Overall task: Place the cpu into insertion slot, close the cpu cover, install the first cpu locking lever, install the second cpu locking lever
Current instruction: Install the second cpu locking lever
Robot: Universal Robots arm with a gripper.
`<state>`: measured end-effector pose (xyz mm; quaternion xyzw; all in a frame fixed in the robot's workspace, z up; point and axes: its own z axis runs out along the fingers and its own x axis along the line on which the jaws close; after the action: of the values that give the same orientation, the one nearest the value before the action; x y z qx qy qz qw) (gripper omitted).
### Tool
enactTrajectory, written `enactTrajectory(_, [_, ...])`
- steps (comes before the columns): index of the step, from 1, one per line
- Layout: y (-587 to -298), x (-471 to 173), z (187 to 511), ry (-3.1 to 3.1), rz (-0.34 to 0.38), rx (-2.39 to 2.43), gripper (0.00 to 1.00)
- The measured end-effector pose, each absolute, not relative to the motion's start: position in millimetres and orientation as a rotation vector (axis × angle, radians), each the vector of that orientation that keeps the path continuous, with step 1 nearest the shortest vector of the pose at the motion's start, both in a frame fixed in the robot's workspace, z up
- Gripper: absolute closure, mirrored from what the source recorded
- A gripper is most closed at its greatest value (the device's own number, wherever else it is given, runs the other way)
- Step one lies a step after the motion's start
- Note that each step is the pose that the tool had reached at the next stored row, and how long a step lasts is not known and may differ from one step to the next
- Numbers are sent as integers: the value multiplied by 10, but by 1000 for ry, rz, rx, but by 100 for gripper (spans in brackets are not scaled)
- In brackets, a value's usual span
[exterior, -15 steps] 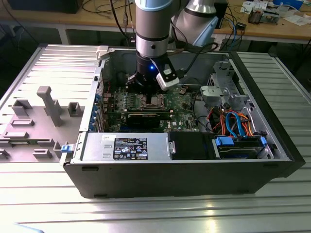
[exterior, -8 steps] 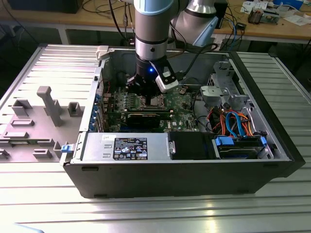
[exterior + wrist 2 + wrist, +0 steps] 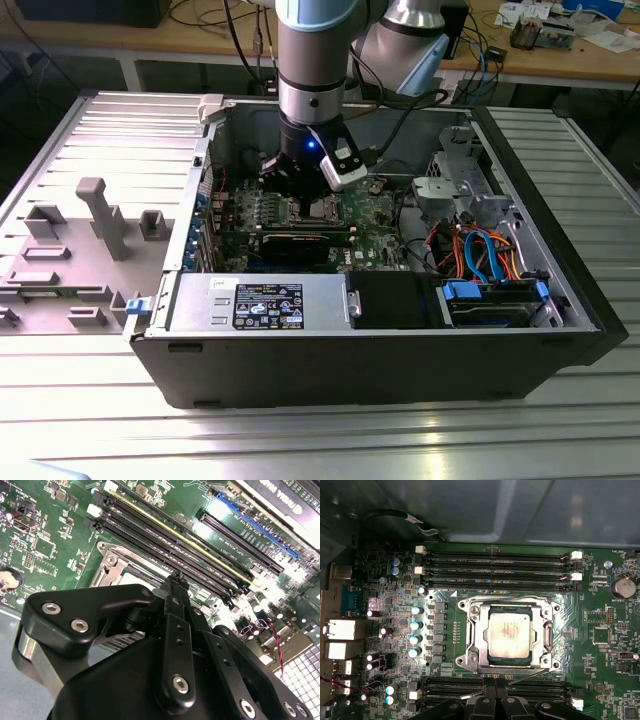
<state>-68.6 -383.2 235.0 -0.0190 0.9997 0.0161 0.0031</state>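
Observation:
The cpu (image 3: 509,632), a silver-grey square chip, lies flat in the insertion slot (image 3: 470,658) on the green motherboard. The cpu cover (image 3: 476,630), a silver frame plate, is down around the chip. A thin metal lever (image 3: 530,682) runs slantwise along the socket's edge, right by my fingertips. My gripper (image 3: 495,685) stands at that edge with its black fingers pressed together and nothing visible between them. In the second wrist view the gripper (image 3: 175,580) tip points at the socket's silver frame (image 3: 112,565). In the exterior view the gripper (image 3: 300,185) hangs inside the computer case, just above the socket (image 3: 318,208).
Long black memory slots (image 3: 500,565) flank the socket on two sides. A blue expansion slot (image 3: 255,525) and a black expansion card (image 3: 300,243) lie nearby. The power supply (image 3: 260,300), the drive bay (image 3: 495,300) and the case walls hem in the board. A grey fixture (image 3: 100,215) sits outside.

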Motion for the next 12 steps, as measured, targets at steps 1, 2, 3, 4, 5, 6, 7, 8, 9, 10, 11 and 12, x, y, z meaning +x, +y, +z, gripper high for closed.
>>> enactTrajectory(1, [-3832,-686,2350,3134,51,-60,89])
enactTrajectory(2, [-3832,-686,2350,3134,51,-60,89])
enactTrajectory(3, [-3832,-685,2349,3134,51,-60,89])
enactTrajectory(4, [-3832,-686,2349,3134,51,-60,89])
enactTrajectory(5, [-3832,-686,2349,3134,51,-60,89])
enactTrajectory(6, [-3832,-686,2349,3134,51,-59,89])
enactTrajectory(7, [-3833,-685,2348,3135,51,-60,89])
enactTrajectory(8, [-3841,-685,2345,3140,57,-60,89])
enactTrajectory(9, [-3848,-685,2345,3147,62,-59,89])
enactTrajectory(10, [-3854,-685,2344,3153,67,-59,89])
enactTrajectory(11, [-3860,-685,2342,3158,69,-59,89])
enactTrajectory(12, [-3869,-685,2338,3161,72,-61,89])
